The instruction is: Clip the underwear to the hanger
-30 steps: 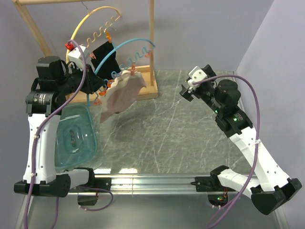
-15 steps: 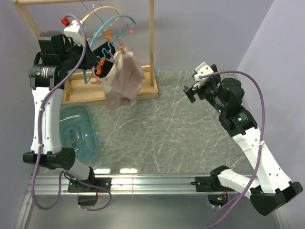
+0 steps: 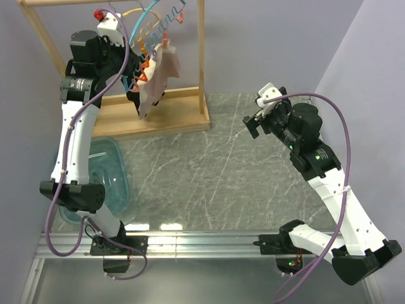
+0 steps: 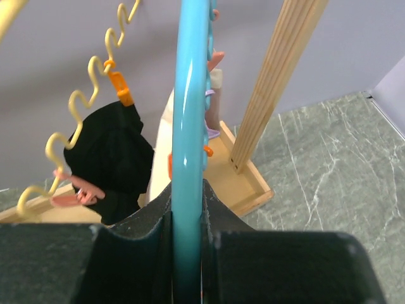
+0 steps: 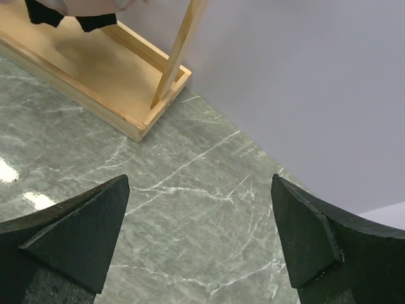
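My left gripper (image 3: 128,81) is raised high by the wooden rack and is shut on the light-blue hanger (image 3: 140,28). In the left wrist view the hanger's blue arc (image 4: 191,114) runs straight up from between the closed jaws (image 4: 188,212). The pink-beige underwear (image 3: 158,71) hangs from the hanger's orange clips, clear of the table. Only a cream sliver of it (image 4: 163,142) shows behind the arc. My right gripper (image 3: 253,121) is open and empty above the right of the table (image 5: 202,234), far from the hanger.
The wooden rack has a base tray (image 3: 164,119), an upright post (image 4: 278,82) and a top bar. A yellow hanger (image 4: 82,107) with a black garment (image 4: 107,161) hangs beside the blue one. A teal plastic tub (image 3: 107,180) sits at the table's left.
My left arm has moved the blue hanger with the underwear, already high up, a little higher and mostly back toward the top bar. The right arm has barely moved.
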Action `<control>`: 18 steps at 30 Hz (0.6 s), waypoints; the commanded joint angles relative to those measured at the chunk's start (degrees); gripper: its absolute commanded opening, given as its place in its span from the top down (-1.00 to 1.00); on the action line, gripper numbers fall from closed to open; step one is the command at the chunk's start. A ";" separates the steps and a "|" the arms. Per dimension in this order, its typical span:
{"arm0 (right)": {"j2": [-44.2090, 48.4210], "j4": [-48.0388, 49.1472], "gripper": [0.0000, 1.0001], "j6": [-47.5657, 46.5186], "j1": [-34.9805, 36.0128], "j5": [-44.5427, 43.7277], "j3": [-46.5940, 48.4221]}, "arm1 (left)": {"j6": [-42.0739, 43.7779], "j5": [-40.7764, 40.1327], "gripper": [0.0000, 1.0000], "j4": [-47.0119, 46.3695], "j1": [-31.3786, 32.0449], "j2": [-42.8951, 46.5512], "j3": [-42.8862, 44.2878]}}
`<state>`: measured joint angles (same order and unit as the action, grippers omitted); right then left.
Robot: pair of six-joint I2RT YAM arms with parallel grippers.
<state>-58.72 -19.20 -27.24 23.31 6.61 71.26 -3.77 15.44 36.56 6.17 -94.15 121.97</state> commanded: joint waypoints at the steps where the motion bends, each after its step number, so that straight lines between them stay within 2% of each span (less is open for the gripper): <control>1: 0.18 0.57 -1.00 1.05 -0.46 -0.46 1.69 | -0.80 -0.59 0.99 -8.08 0.51 -2.09 4.32; 18: 0.27 1.01 -1.00 0.97 -0.46 -0.81 0.37 | 0.08 -0.68 0.99 -8.43 1.30 -11.58 10.48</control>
<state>-58.72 -19.29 -26.68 23.31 6.57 71.20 -3.86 14.68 34.15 6.76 -104.62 129.10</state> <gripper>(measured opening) 0.998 0.183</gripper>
